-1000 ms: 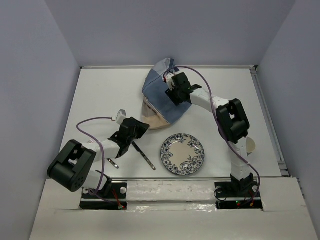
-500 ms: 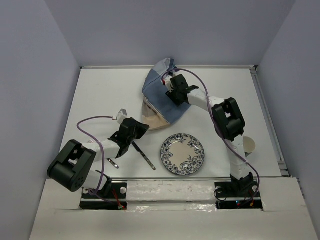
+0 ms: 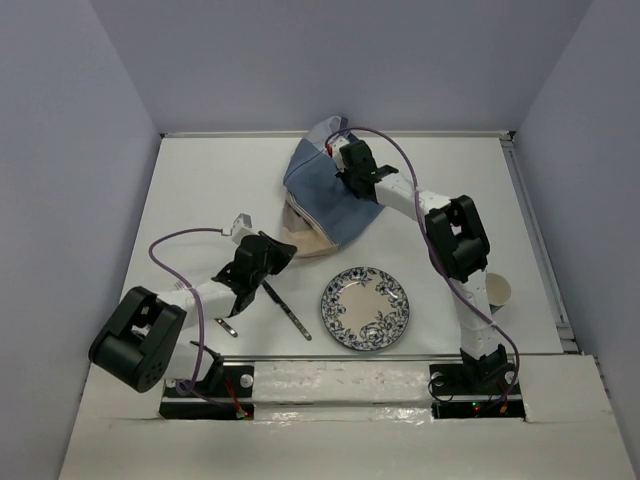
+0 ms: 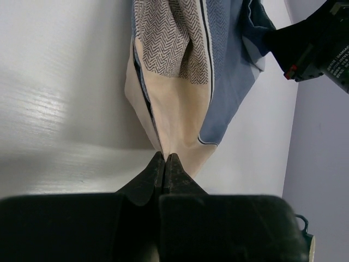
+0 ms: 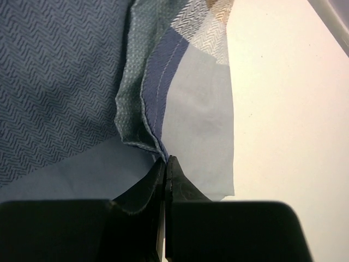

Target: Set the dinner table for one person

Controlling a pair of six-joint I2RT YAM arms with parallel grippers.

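White table point(image 3: 200, 190) fills the middle of the frame. Left of centre: left gripper point(image 4: 165, 157) clenched on the beige corner of the cloth point(image 3: 315, 205). Cloth crumpled, upper centre. Right gripper point(image 5: 165, 159) pinched tight on its blue fold. Plate point(image 3: 365, 307) lower centre, near the cloth.

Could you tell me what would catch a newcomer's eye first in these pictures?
First, the crumpled blue-and-beige striped cloth placemat bunched at the far middle of the matte white tabletop, with the left gripper shut on its near beige corner and the right gripper shut on a far blue fold. Next, the round blue-patterned plate lying near the front edge, between the arms.
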